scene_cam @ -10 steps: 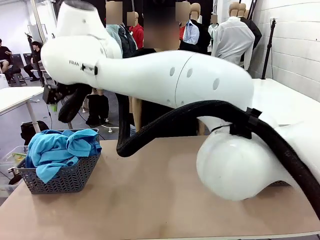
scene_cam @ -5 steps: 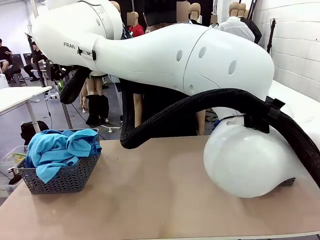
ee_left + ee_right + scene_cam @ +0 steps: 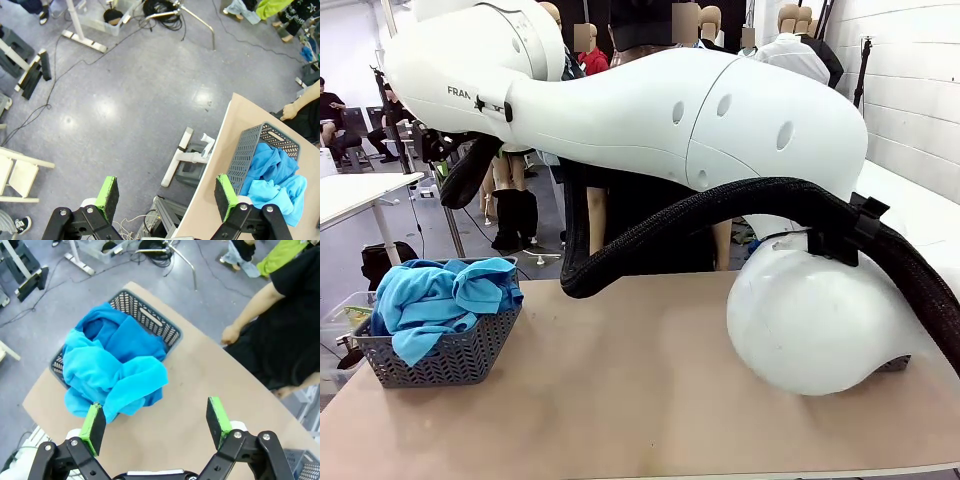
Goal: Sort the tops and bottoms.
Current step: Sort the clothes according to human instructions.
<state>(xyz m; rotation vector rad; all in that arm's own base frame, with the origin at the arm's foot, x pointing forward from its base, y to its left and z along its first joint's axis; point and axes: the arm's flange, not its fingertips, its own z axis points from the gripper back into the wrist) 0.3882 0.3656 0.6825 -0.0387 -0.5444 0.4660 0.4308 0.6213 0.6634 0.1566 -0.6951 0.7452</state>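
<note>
Looking across the table [image 3: 650, 400] from left to right, the grey basket [image 3: 445, 355] sits at the far left corner, heaped with the tops [image 3: 435, 300], a bundle of medium blue and turquoise fabric spilling over its rim. I can't pick out any dark bottoms in that pile, so they may be buried or somewhere else. The rest of the tabletop looks bare except for a second grey basket on the right, with a big white arm [image 3: 670, 130] stretching across the middle of the front view. From the right wrist view, the right gripper [image 3: 156, 425] hangs high above the table with its jaws spread wide and nothing between them, and the tops [image 3: 112, 365] lie ahead of it and a bit toward its left finger, piled in the basket [image 3: 150, 320]. The left gripper [image 3: 167, 197] is also spread and empty, but it's out past the table's edge over the floor, with the basket [image 3: 250, 150] off to its side. I'd say the right one is better lined up for a grab. A person's hand [image 3: 231, 333] rests at the far edge.
</note>
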